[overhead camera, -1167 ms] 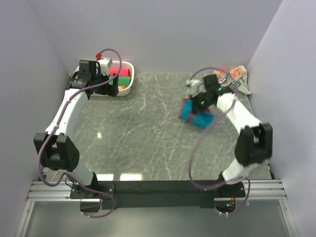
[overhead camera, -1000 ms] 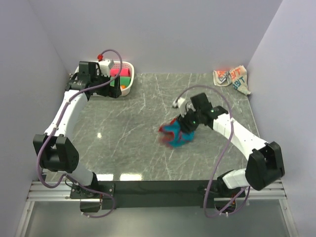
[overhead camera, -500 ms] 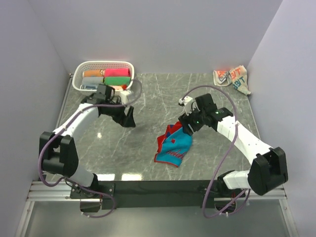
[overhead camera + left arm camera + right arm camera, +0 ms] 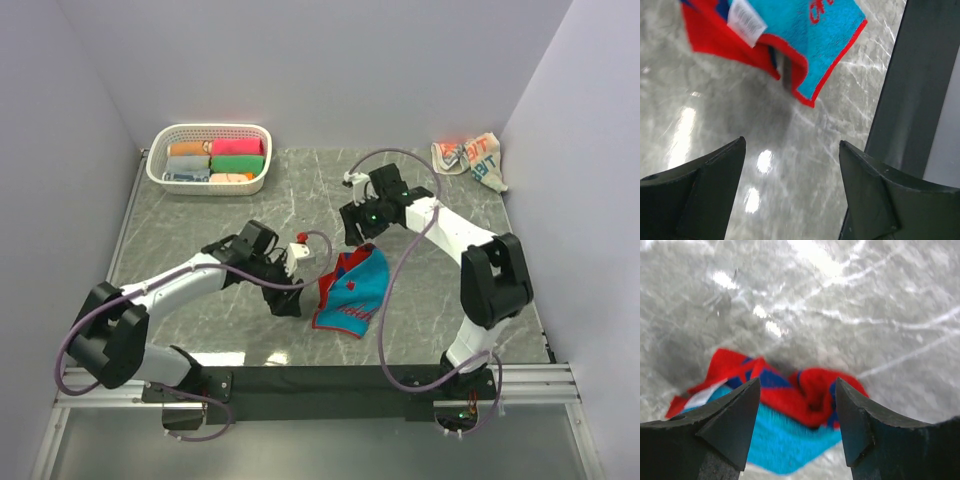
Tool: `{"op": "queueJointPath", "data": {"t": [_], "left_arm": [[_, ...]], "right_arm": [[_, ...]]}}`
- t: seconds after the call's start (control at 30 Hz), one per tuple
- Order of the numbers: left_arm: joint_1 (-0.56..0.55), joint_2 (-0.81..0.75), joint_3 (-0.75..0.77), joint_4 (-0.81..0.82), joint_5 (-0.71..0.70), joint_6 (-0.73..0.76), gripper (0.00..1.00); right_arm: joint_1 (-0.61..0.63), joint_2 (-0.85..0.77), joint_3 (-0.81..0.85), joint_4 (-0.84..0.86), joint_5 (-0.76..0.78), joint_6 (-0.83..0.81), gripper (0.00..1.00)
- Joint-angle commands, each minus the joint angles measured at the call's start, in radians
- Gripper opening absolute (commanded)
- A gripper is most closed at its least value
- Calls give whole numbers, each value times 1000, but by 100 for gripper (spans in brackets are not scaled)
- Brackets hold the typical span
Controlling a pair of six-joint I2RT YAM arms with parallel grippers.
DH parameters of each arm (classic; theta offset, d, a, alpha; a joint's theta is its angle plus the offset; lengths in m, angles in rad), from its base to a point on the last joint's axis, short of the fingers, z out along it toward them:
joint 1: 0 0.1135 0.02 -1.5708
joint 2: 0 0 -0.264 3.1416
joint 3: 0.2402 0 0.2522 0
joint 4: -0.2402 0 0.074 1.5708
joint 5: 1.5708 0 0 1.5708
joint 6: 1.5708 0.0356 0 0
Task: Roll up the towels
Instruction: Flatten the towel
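The table (image 4: 200,215) looks like polished grey stone with white veins, glossy enough to throw back the lights, while the walls (image 4: 300,70) are plain and matt and the rail (image 4: 100,385) at the near edge is bare silvery metal. The red-and-blue towel (image 4: 352,292) is soft, nappy cloth with a smooth white woven label (image 4: 746,16), and the cream towel (image 4: 472,157) is limp printed cloth, crumpled. The basket (image 4: 210,130) is white lattice plastic, and the fingers (image 4: 705,200) are matt black plastic, faintly grainy.
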State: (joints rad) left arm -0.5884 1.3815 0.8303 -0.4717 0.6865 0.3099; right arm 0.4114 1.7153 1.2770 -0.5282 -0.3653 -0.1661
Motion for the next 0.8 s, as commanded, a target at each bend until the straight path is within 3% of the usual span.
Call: {"op": "queueJointPath", "data": {"t": [0.0, 0.23, 0.5, 0.57, 0.63, 0.7, 0.77], "left_arm": [[-57, -29, -54, 192, -47, -38, 82], [-201, 95, -51, 372, -185, -104, 80], [-309, 254, 12, 415, -323, -141, 70], [-315, 266, 18, 416, -341, -147, 59], [-317, 263, 32, 397, -344, -146, 37], [-314, 255, 56, 334, -341, -123, 7], [-295, 231, 73, 294, -334, -106, 1]], "right_arm": [[21, 46, 58, 23, -64, 34, 68], [72, 90, 56, 5, -71, -9, 66], [75, 167, 70, -22, -18, -9, 50], [75, 165, 65, -30, -14, -23, 41], [72, 149, 58, -38, -14, -29, 31], [56, 126, 64, -53, -18, -30, 15], [23, 101, 79, -75, -20, -26, 0]]}}
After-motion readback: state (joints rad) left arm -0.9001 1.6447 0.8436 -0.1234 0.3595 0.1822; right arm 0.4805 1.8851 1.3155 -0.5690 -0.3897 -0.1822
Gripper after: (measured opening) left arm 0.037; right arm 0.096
